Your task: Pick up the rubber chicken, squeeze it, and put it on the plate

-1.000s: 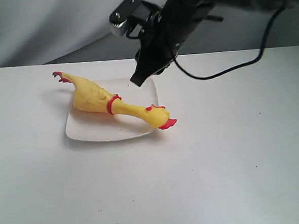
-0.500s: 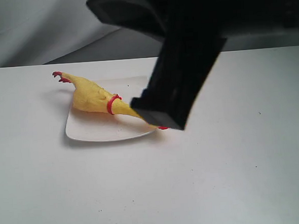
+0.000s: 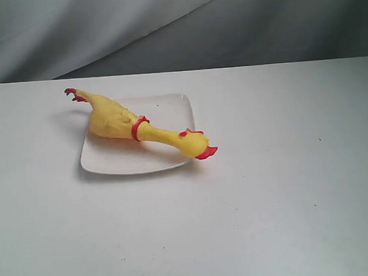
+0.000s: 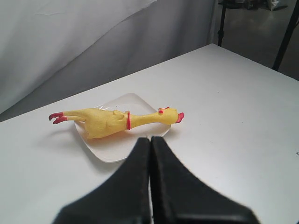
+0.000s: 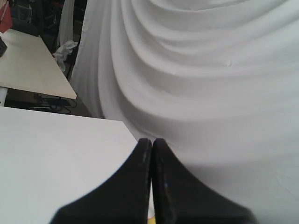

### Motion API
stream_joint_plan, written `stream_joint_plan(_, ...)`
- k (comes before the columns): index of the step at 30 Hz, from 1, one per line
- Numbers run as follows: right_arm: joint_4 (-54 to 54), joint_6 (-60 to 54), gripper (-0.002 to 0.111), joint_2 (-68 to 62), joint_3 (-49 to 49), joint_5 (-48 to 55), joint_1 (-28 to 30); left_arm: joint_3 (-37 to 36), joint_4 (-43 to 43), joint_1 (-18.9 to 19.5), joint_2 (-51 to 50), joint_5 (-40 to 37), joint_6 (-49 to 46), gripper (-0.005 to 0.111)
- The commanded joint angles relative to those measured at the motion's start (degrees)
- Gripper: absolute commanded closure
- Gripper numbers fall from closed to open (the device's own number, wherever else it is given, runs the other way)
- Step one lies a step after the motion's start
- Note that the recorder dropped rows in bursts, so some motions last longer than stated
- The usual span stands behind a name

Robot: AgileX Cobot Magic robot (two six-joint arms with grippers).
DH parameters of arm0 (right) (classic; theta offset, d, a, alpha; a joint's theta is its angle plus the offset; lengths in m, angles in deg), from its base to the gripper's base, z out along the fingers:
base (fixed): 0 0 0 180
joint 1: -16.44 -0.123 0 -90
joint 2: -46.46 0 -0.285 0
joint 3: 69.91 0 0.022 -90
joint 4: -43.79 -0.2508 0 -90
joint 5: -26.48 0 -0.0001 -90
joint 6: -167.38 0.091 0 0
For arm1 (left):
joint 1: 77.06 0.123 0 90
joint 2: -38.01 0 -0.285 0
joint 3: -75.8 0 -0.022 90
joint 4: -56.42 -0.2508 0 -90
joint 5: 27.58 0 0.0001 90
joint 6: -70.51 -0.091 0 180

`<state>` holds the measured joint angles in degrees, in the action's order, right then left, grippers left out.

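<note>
The yellow rubber chicken (image 3: 133, 125) lies on its side across the white square plate (image 3: 120, 162). Its red feet overhang the plate's far left corner and its red-beaked head overhangs the near right edge. Only a dark bit of my right arm shows in the exterior view, at the top right corner. In the left wrist view the chicken (image 4: 110, 121) rests on the plate (image 4: 110, 150) ahead of my left gripper (image 4: 150, 138), which is shut and empty, well short of the plate. My right gripper (image 5: 152, 140) is shut too, facing the white drape beyond the table edge, with nothing between its fingers.
White tabletop (image 3: 268, 189) spreads around the plate. A white drape (image 3: 165, 26) hangs behind the table. The right wrist view shows another table (image 5: 28, 65) and clutter off to one side. Dark stand legs (image 4: 285, 32) rise past the table's far corner.
The right arm, which hovered above the plate and then swept close across the exterior camera, has almost left that view. The chicken and plate have stayed put.
</note>
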<state>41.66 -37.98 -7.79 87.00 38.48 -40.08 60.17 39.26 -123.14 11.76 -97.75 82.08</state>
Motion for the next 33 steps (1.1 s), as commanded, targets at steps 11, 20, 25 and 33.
stream_joint_plan(11,-0.3,0.4,0.108,0.2,-0.4,-1.6,-0.2,0.0,0.4,-0.1,0.3,0.2,0.0,0.107)
stream_joint_plan(20,-3.0,20.6,0.108,1.0,-3.2,5.4,20.8,0.0,0.4,-0.1,0.3,0.2,0.0,0.107)
stream_joint_plan(25,-4.5,21.2,0.108,7.9,-13.7,4.4,35.0,0.0,0.4,-0.1,0.3,0.2,0.0,0.107)
stream_joint_plan(33,-0.2,20.9,0.108,27.7,-34.7,-5.1,48.7,0.0,0.4,-0.1,0.3,0.2,0.0,0.107)
